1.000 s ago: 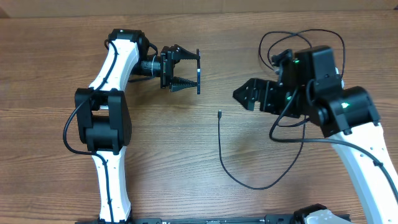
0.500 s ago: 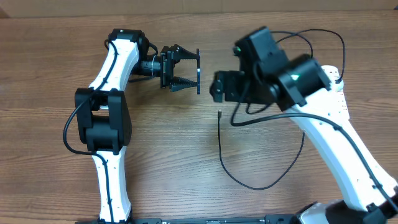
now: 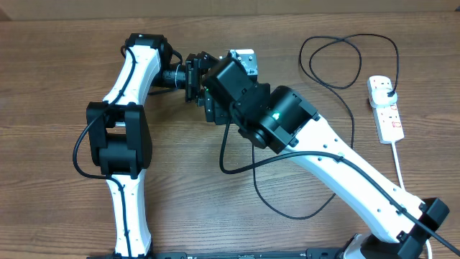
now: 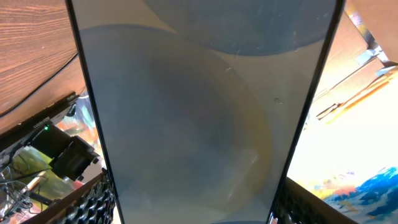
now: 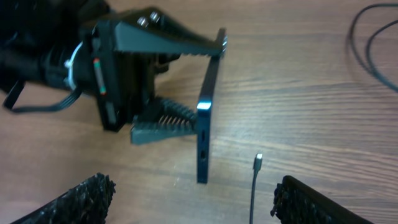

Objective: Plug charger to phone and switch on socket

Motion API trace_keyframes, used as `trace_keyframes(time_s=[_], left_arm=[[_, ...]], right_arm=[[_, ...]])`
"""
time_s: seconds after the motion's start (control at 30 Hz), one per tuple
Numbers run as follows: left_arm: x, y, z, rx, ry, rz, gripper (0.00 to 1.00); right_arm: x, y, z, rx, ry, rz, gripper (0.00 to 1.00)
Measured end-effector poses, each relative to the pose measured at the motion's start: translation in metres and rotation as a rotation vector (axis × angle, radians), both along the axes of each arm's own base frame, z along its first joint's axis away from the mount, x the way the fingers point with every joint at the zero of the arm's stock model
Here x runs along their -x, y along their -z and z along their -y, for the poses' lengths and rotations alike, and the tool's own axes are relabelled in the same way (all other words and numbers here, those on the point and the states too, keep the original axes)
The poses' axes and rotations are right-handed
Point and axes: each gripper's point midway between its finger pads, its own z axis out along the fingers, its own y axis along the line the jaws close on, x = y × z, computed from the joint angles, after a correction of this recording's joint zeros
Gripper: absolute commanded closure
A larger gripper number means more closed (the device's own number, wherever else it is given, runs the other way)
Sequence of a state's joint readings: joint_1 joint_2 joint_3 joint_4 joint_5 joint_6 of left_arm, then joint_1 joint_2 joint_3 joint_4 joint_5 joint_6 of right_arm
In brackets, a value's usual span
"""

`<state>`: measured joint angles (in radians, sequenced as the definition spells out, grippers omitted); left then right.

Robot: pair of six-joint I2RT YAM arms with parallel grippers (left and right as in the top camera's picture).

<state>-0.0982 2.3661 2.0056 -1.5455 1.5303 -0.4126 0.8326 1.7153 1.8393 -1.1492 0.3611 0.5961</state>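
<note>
Swinging over from its own side, the right arm is now stretching across the middle of the bench (image 3: 50, 187) and is arriving just beside the left arm, which is not moving at all. The left end effector (image 5: 208, 78) is clenching the phone (image 5: 204, 134) and is holding it on edge, with the thin side turning toward the right wrist camera. Small dark openings are showing on that side, but I cannot tell if one is the port. The right end effector (image 5: 193, 186) is standing released, its fingers (image 5: 93, 193) spread wide with nothing between them. The charger (image 3: 287, 210) is lying in the same place on the bench, and its connector tip (image 5: 258, 160) is resting near the phone's lower end, apart from it. The socket (image 3: 386, 109) is now showing at the far right, well apart. I am judging that the right arm is coming for the phone, so plugging and switching are both not yet done.
</note>
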Motion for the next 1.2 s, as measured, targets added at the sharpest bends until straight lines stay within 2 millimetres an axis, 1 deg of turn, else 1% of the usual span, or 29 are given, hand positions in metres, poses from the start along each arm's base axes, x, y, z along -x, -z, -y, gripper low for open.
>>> trace_keyframes(time_s=[0.13, 0.37, 0.5, 0.63, 0.9, 1.03, 1.07, 1.13, 1.2], left_arm=[[0.000, 0.000, 0.000, 0.000, 0.000, -0.004, 0.27], [0.000, 0.000, 0.000, 0.000, -0.001, -0.007, 0.27], [0.000, 0.000, 0.000, 0.000, 0.000, -0.007, 0.27], [0.000, 0.000, 0.000, 0.000, 0.000, -0.007, 0.26], [0.003, -0.001, 0.000, -0.004, -0.001, -0.043, 0.26], [0.003, -0.001, 0.000, -0.004, 0.000, -0.044, 0.26], [0.003, -0.001, 0.000, -0.004, 0.000, -0.044, 0.26], [0.003, -0.001, 0.000, -0.004, 0.000, -0.044, 0.26], [0.003, -0.001, 0.000, -0.004, 0.000, -0.044, 0.26]], right_arm=[[-0.008, 0.004, 0.003, 0.025, 0.041, 0.021, 0.14], [-0.020, 0.033, 0.000, 0.095, 0.072, 0.001, 0.14], [-0.025, 0.032, -0.003, 0.088, 0.083, 0.023, 0.16], [-0.028, 0.030, -0.004, 0.079, 0.089, 0.039, 0.25], [-0.031, 0.029, -0.007, 0.068, 0.092, 0.048, 0.28], [-0.033, 0.036, -0.007, 0.080, 0.094, 0.038, 0.40], [-0.033, 0.037, -0.007, 0.083, 0.095, 0.035, 0.43], [-0.034, 0.039, -0.007, 0.083, 0.098, 0.033, 0.44], [-0.036, 0.039, -0.005, 0.085, 0.102, 0.033, 0.49]])
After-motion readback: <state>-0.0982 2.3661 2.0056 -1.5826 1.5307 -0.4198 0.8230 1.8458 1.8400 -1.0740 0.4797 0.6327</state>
